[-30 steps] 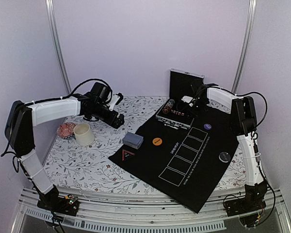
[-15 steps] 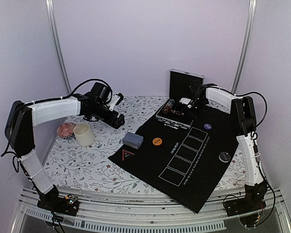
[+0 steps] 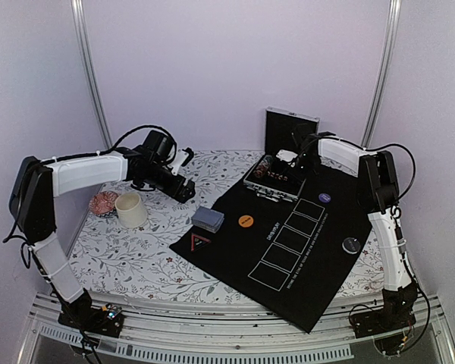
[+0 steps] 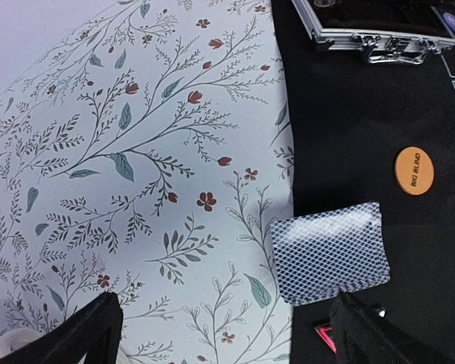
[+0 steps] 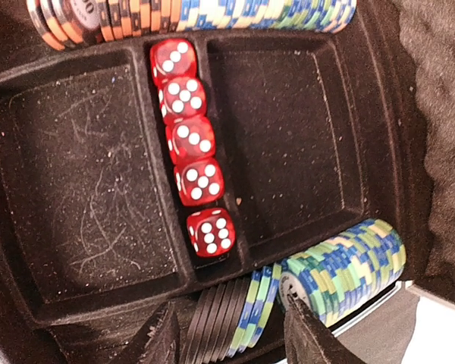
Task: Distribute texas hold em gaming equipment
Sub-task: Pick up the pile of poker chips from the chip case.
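One card deck (image 4: 330, 252) lies at the left edge of the black mat (image 3: 303, 258). One orange disc (image 4: 414, 170) sits right of it, with one purple-blue disc (image 3: 325, 198) and one black disc (image 3: 352, 244) further right. Five red dice (image 5: 193, 182) lie in the open case (image 3: 271, 189), between two chip rows (image 5: 341, 265). The left claw (image 4: 227, 330) is spread wide, empty. The right claw (image 5: 235, 334) is over one row, can't tell if it's grasping.

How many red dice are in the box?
5. The red dice sit in one line down the narrow middle slot of the case, between two wide trays. None look hidden.
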Robot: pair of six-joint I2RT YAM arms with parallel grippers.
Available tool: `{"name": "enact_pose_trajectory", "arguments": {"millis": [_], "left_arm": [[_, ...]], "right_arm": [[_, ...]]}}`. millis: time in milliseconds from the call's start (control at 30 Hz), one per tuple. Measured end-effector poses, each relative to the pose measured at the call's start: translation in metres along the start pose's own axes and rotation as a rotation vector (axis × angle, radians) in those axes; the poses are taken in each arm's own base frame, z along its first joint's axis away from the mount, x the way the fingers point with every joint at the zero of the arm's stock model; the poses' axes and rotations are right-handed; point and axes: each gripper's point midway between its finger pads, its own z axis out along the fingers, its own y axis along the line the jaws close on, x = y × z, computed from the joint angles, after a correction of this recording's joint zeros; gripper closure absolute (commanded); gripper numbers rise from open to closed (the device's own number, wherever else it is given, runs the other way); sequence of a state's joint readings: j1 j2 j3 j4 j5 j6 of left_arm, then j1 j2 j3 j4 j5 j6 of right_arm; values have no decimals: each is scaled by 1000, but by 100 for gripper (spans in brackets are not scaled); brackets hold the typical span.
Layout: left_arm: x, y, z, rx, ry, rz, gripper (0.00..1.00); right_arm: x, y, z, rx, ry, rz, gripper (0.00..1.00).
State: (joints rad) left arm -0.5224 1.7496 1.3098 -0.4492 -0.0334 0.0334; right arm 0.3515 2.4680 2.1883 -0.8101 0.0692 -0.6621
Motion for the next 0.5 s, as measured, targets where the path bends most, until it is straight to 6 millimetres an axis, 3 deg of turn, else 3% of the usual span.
{"name": "enact_pose_trajectory", "arguments": {"millis": [500], "left_arm": [[2,0,1,2,9,1,2]], "right_arm": [[11,0,8,-40,11,-1,66]]}}
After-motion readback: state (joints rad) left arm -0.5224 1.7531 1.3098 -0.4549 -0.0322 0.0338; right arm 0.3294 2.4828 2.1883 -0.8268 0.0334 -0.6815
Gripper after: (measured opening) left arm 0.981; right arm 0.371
